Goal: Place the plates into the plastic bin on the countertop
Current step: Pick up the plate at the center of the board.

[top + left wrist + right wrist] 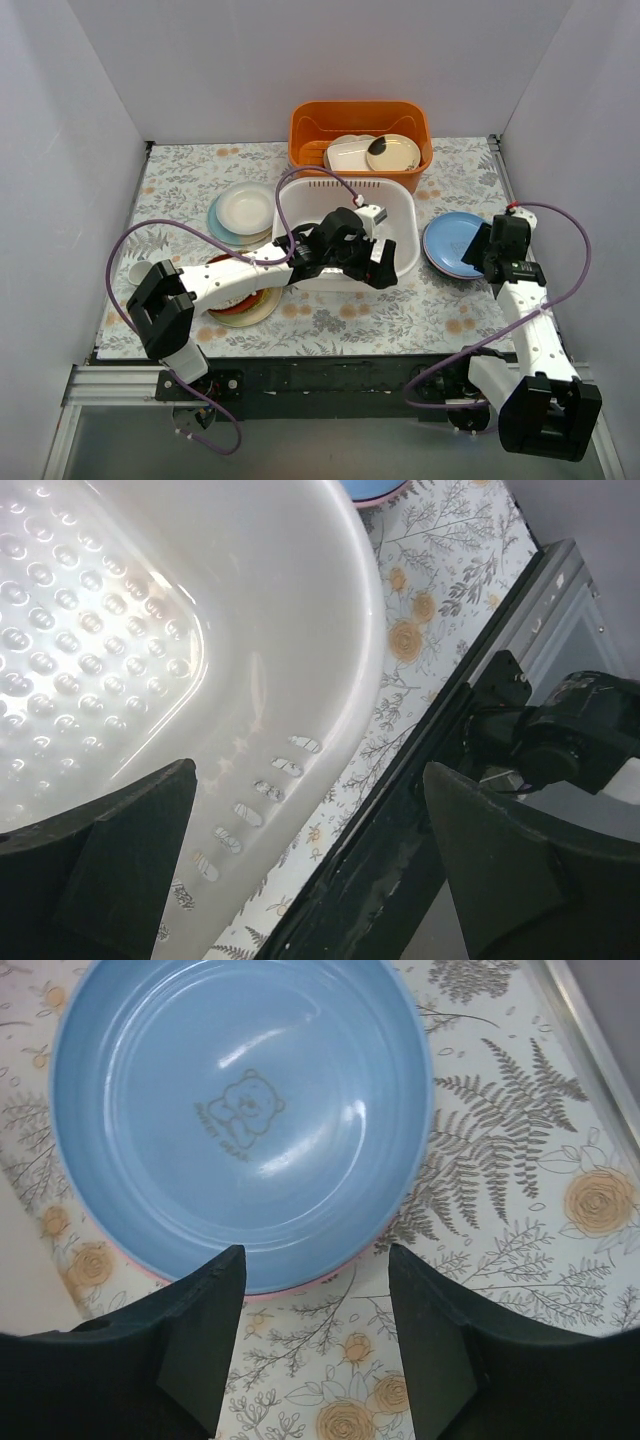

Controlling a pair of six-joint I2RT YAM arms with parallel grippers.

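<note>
A: Near edge first?
B: Plate stack [245, 305] by near-left corner, L arm crossing over it.
A: R gripper?
B: R gripper [316, 1255] has fingers apart, nothing btwn them. It hovers at the near rim of the blue plate [240, 1120] by the right edge. A pink rim shows under that plate.
A: Bin?
B: Bin [300, 200] sits mid-counter, just left of the blue plate. L gripper [308, 775] is over its near-right corner, jaws wide, holding nothing.
A: Further back?
B: Cream/lt-blue plates [243, 210] left of bin. Basket [310, 150] at far edge, behind bin.
</note>
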